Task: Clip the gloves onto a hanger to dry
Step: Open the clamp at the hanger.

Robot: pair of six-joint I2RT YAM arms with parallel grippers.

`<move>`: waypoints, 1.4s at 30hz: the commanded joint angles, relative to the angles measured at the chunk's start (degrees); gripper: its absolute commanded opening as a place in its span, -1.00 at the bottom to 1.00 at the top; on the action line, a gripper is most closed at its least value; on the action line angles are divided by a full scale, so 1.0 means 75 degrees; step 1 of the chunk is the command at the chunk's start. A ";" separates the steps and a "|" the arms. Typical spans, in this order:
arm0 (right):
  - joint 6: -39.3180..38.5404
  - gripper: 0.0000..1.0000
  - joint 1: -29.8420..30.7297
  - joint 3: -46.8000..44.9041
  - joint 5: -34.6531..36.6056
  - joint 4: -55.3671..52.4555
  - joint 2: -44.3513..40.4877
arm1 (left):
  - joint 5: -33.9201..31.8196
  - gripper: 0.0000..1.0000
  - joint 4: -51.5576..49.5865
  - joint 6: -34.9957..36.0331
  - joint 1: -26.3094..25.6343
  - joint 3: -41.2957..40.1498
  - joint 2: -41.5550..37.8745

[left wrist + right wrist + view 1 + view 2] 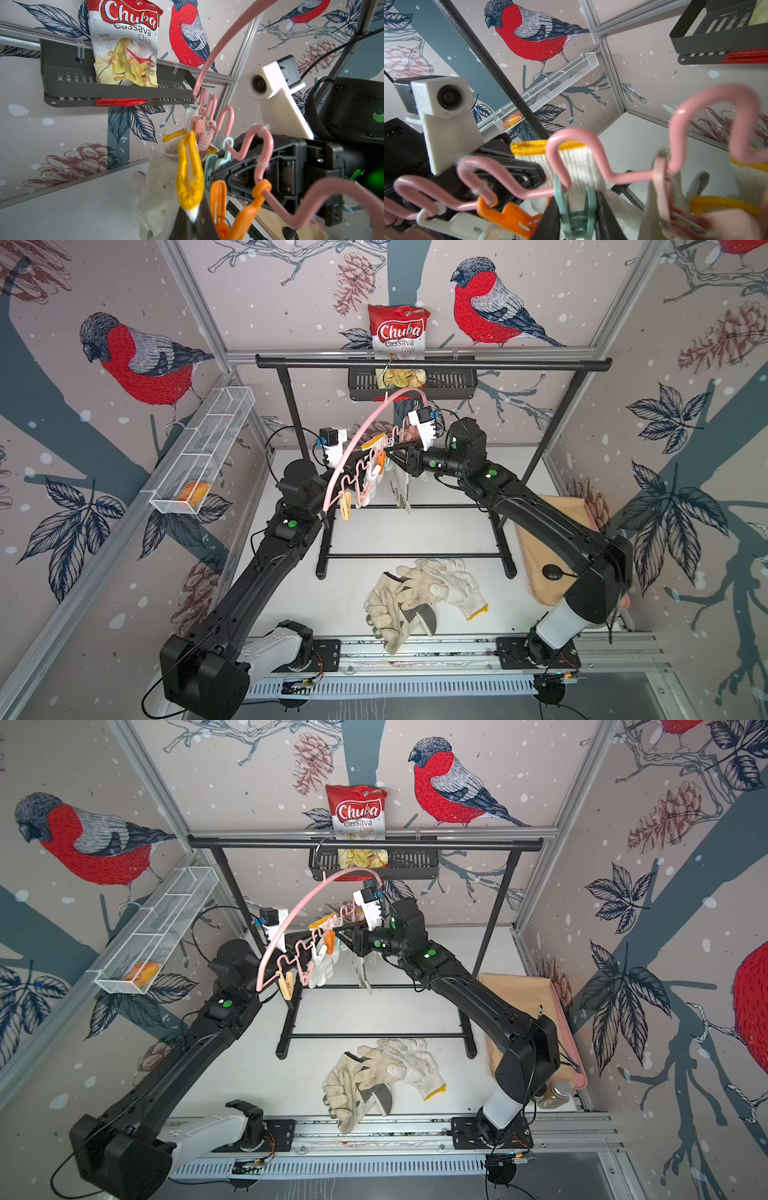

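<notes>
The pink hanger (357,435) (291,907) hangs tilted from the black rack, with pastel clothespins along its wavy lower bar (571,135). My left gripper (192,216) is shut on the yellow-edged cuff (190,166) of a knit glove (579,164), holding it up against that bar. My right gripper (576,199) has its fingers pressed on both sides of the teal clothespin (575,216), right at the cuff. A canvas glove (401,485) hangs clipped beside it. More gloves (419,597) (374,1073) lie piled on the white table.
The black garment rack (432,364) spans the back, its foot bars (415,556) on the table behind the pile. A chip bag (398,329) stands in a dark wall basket (411,385). A white mesh basket (208,448) is on the left wall, a tan tray (540,556) on the right.
</notes>
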 commanded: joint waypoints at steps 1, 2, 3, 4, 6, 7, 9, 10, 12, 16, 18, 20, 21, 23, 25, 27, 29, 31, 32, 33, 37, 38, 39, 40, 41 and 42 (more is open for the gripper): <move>-0.0147 -0.45 -0.0011 0.0071 -0.0044 -0.0010 0.0014 | 0.0355 -1.00 -0.0512 0.0587 0.0015 -0.0068 -0.0175; -0.0167 -0.45 -0.0027 0.0068 -0.0049 -0.0025 0.0004 | 0.0434 -1.00 -0.0769 0.0817 0.0025 -0.0099 -0.0248; -0.0176 -0.45 -0.0044 0.0069 -0.0061 -0.0035 -0.0008 | 0.0524 -1.00 -0.1022 0.1040 0.0038 -0.0134 -0.0308; -0.0183 -0.45 -0.0049 0.0066 -0.0072 -0.0044 -0.0001 | 0.0633 -1.00 -0.1211 0.1248 0.0046 -0.0173 -0.0365; -0.0202 -0.46 -0.0083 0.0073 -0.0086 -0.0076 -0.0002 | 0.0860 -1.00 -0.1654 0.1748 0.0063 -0.0177 -0.0451; -0.0216 -0.45 -0.0087 0.0077 -0.0105 -0.0078 -0.0001 | 0.0988 -1.00 -0.1792 0.1947 0.0061 -0.0177 -0.0466; -0.0254 -0.46 -0.0110 0.0092 -0.0121 -0.0128 -0.0010 | 0.1249 -1.00 -0.1990 0.2221 0.0056 -0.0374 -0.0460; -0.0269 -0.45 -0.0124 0.0102 -0.0136 -0.0152 -0.0017 | 0.1324 -1.00 -0.1999 0.2275 0.0056 -0.0385 -0.0441; -0.0299 -0.45 -0.0145 0.0122 -0.0157 -0.0199 -0.0037 | 0.1457 -1.00 -0.1918 0.2362 0.0062 -0.0422 -0.0383; -0.0366 -0.45 -0.0180 0.0172 -0.0186 -0.0295 -0.0053 | 0.1573 -1.00 -0.1706 0.2425 0.0078 -0.0388 -0.0219; -0.0382 -0.45 -0.0180 0.0177 -0.0204 -0.0308 -0.0072 | 0.1561 -1.00 -0.1510 0.2396 0.0105 -0.0396 -0.0142; -0.0397 -0.45 -0.0181 0.0177 -0.0227 -0.0309 -0.0089 | 0.1550 -1.00 -0.1266 0.2288 0.0122 -0.0448 -0.0096; -0.0401 -0.46 -0.0180 0.0167 -0.0243 -0.0316 -0.0085 | 0.1593 -1.00 -0.1143 0.2249 0.0127 -0.0477 -0.0052; -0.0403 -0.45 -0.0180 0.0175 -0.0259 -0.0320 -0.0096 | 0.1647 -1.00 -0.0938 0.2172 0.0159 -0.0499 0.0017; -0.0418 -0.46 -0.0194 0.0175 -0.0262 -0.0329 -0.0119 | 0.1704 -1.00 -0.0711 0.2109 0.0188 -0.0541 0.0078; -0.0450 -0.45 -0.0201 0.0197 -0.0280 -0.0365 -0.0124 | 0.1797 -1.00 -0.0465 0.2046 0.0233 -0.0618 0.0129; -0.0464 -0.45 -0.0221 0.0201 -0.0303 -0.0401 -0.0133 | 0.1919 -1.00 -0.0288 0.2084 0.0253 -0.0667 0.0192; -0.0483 -0.45 -0.0237 0.0219 -0.0308 -0.0421 -0.0136 | 0.2017 -1.00 -0.0161 0.2113 0.0279 -0.0695 0.0251; -0.0476 -0.45 -0.0248 0.0223 -0.0309 -0.0425 -0.0142 | 0.2041 -1.00 -0.0099 0.2127 0.0277 -0.0707 0.0288; -0.0482 -0.46 -0.0251 0.0221 -0.0307 -0.0436 -0.0154 | 0.2137 -1.00 -0.0025 0.2172 0.0296 -0.0726 0.0316; -0.0500 -0.46 -0.0277 0.0214 -0.0343 -0.0437 -0.0144 | 0.2349 -1.00 0.0457 0.2355 0.0316 -0.0907 0.0319; -0.0503 -0.45 -0.0276 0.0201 -0.0338 -0.0426 -0.0143 | 0.2341 -1.00 0.0563 0.2386 0.0329 -0.0946 0.0313; -0.0495 -0.45 -0.0285 0.0202 -0.0345 -0.0425 -0.0137 | 0.2352 -1.00 0.0674 0.2407 0.0340 -0.0972 0.0328; -0.0493 -0.45 -0.0286 0.0196 -0.0353 -0.0414 -0.0140 | 0.2409 -1.00 0.0784 0.2446 0.0361 -0.1001 0.0324; -0.0499 -0.46 -0.0286 0.0201 -0.0367 -0.0414 -0.0122 | 0.2502 -1.00 0.0934 0.2486 0.0369 -0.1060 0.0331; -0.0496 -0.45 -0.0295 0.0207 -0.0381 -0.0414 -0.0113 | 0.2555 -1.00 0.1088 0.2528 0.0384 -0.1106 0.0328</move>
